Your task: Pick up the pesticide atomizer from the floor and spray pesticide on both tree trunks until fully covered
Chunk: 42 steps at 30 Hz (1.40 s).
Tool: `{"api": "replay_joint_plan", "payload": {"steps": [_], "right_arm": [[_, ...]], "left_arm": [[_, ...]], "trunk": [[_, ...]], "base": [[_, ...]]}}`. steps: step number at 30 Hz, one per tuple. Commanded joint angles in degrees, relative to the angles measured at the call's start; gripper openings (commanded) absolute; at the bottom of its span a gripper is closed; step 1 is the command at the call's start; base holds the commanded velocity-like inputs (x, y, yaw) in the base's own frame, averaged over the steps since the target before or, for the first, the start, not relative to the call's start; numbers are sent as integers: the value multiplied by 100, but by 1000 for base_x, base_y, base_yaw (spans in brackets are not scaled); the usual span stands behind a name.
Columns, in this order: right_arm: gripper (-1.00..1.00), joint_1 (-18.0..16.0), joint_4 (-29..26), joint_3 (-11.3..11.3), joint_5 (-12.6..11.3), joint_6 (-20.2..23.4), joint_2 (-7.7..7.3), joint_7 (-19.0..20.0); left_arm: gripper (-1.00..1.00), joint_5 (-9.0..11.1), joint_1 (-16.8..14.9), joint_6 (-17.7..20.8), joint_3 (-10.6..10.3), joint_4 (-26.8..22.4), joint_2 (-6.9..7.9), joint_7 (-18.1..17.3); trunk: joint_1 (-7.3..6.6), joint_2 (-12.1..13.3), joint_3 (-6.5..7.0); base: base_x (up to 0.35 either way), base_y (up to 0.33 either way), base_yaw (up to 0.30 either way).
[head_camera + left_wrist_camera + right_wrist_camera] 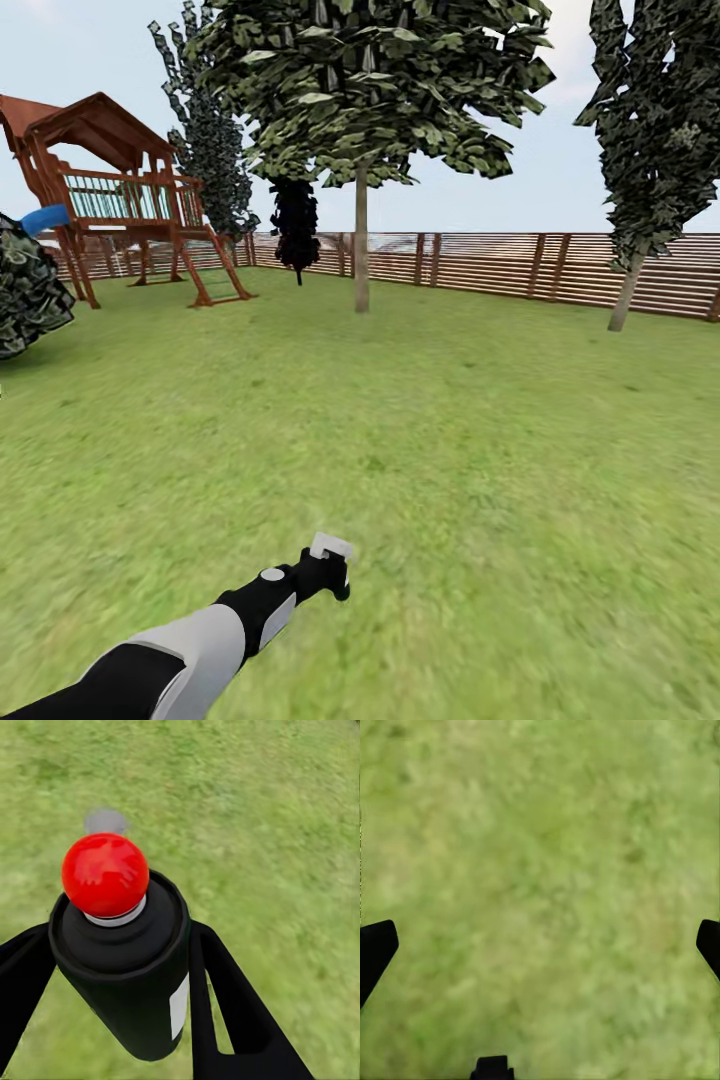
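My left gripper [334, 578] reaches forward low over the lawn and is shut on the pesticide atomizer [331, 547], whose red head pokes up above the fingers. In the left wrist view the atomizer [131, 975] is a dark bottle with a white label and a red dome on top, clamped between the two black fingers of the left gripper [118, 937]. A broadleaf tree stands ahead with its bare tree trunk [361, 240] near the fence. A second tree's trunk [625, 290] leans at the far right. My right gripper [540, 945] hangs open over bare grass.
A wooden play tower [120, 200] with a blue slide [45, 218] stands at the back left. A brown slat fence [500, 265] closes the far side. Dark narrow trees [296, 225] stand by the fence, and a bushy plant [25, 290] is at the left edge.
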Motion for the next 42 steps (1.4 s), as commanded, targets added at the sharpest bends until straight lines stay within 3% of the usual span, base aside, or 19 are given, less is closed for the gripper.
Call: {"api": "replay_joint_plan", "payload": {"steps": [1,14,35,42], "right_arm": [[100,-10,25,-27,34,-42,-1,-17],[100,-10,25,-27,34,-43,-1,-17],[100,24,25,-27,34,-43,-1,-17],[100,25,25,-27,34,-45,-1,-17]], "left_arm": [[-100,-3,-7,-31,-27,7,0,0],[-100,-4,-7,-31,-25,7,0,0],[-100,-3,-7,-30,-27,7,0,0],[-100,-3,-7,-31,-27,7,0,0]], "trunk": [[8,-4,-7],[8,-4,-7],[8,-4,-7],[8,-4,-7]], "base": [[700,0,100],[700,0,14],[350,64,0],[700,78,0]]}}
